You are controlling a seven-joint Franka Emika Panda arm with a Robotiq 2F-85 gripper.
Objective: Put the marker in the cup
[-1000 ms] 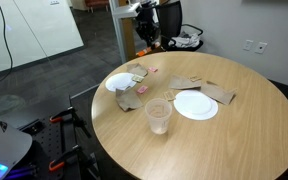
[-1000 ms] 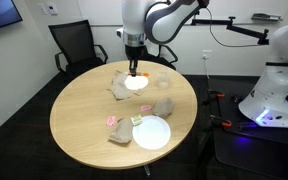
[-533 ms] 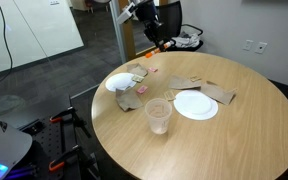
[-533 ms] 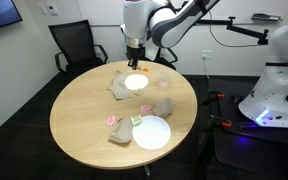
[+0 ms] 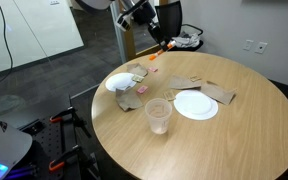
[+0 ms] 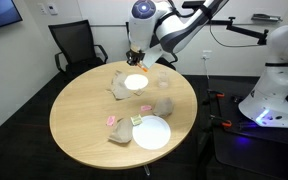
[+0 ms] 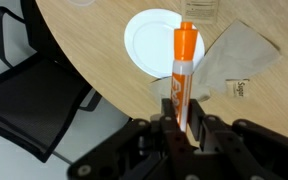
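The thin orange-red marker [image 7: 182,70] is clamped in your black gripper [image 7: 182,122], lifted clear of the round pale-wood table [image 5: 234,130].
Your jaws pinch its lower end, and the smooth barrel juts past them. The clear, tapered plastic cup [image 5: 159,115] stands on the tabletop below, near a round white plate [image 7: 154,40] and crumpled brown paper [image 7: 239,60]. A black office chair [image 7: 29,95] sits on dark flooring.

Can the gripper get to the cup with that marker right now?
Probably yes: the gripper holds the marker raised clear of the table, and the cup stands upright with nothing over its mouth.
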